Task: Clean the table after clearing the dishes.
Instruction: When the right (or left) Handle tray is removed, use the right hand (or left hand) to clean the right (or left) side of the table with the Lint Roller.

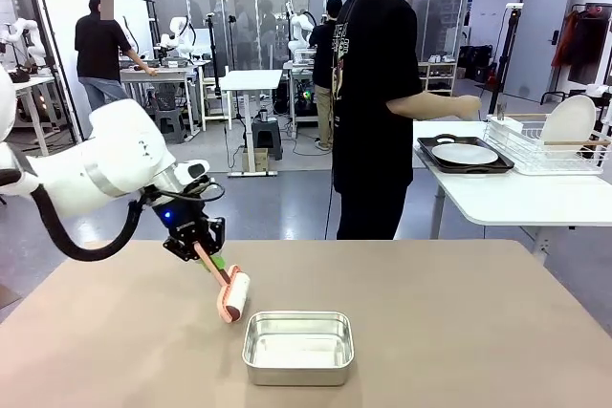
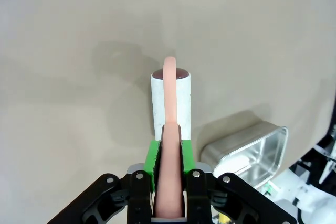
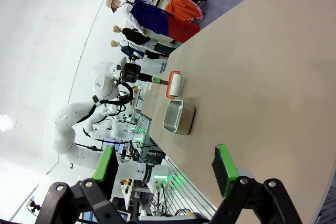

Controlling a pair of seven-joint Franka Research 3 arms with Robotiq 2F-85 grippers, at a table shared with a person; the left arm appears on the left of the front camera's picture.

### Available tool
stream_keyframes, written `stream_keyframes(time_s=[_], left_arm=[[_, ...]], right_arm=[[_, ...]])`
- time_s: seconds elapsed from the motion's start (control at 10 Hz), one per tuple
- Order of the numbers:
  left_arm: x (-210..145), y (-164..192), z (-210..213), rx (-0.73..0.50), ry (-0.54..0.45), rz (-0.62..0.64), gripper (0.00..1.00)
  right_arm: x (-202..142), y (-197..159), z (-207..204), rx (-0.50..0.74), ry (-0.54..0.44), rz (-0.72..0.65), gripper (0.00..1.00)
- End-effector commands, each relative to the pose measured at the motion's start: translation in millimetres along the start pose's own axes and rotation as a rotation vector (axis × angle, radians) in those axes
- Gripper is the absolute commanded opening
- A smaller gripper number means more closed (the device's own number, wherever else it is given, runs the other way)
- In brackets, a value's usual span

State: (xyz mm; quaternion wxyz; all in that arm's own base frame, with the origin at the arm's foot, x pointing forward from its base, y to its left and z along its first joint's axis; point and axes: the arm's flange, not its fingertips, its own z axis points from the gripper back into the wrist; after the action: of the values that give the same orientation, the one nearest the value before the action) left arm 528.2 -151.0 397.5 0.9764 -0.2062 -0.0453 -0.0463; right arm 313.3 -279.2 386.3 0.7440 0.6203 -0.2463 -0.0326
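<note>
My left gripper [image 1: 203,250] is shut on the pink handle of a lint roller [image 1: 232,295]. Its white roll sits low over the tan table [image 1: 459,332], left of centre; I cannot tell whether it touches. The left wrist view shows the green pads [image 2: 152,163] clamped on the handle and the roller [image 2: 170,103] pointing away over bare tabletop [image 2: 63,77]. My right gripper [image 3: 165,166] stands open with nothing between its fingers, above the table [image 3: 262,77]. A white plate [image 1: 465,153] lies on a dark tray [image 1: 427,152] on the white side table at right.
A steel pan [image 1: 298,347] sits on the table just right of the roller, also seen as the pan [image 2: 247,150] and pan [image 3: 178,117]. A person in black [image 1: 378,93] stands at the far edge, reaching toward a dish rack [image 1: 555,145] holding a plate.
</note>
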Motion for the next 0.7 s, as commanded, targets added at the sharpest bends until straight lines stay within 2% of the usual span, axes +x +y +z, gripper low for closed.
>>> stream_keyframes(time_s=[0.0, 0.3, 0.6], left_arm=[[-15, 16, 0, -0.046, -0.071, 0.014, 0.21], [-12, 38, -4, 0.0, -0.053, 0.079, 0.21], [-11, 59, -9, 0.025, -0.084, 0.059, 0.21]], right_arm=[[-3, 4, -1, 0.008, -0.006, 0.005, 0.93], [-3, 4, -1, 0.008, -0.006, 0.005, 0.93], [-3, 4, -1, 0.008, -0.006, 0.005, 0.93]])
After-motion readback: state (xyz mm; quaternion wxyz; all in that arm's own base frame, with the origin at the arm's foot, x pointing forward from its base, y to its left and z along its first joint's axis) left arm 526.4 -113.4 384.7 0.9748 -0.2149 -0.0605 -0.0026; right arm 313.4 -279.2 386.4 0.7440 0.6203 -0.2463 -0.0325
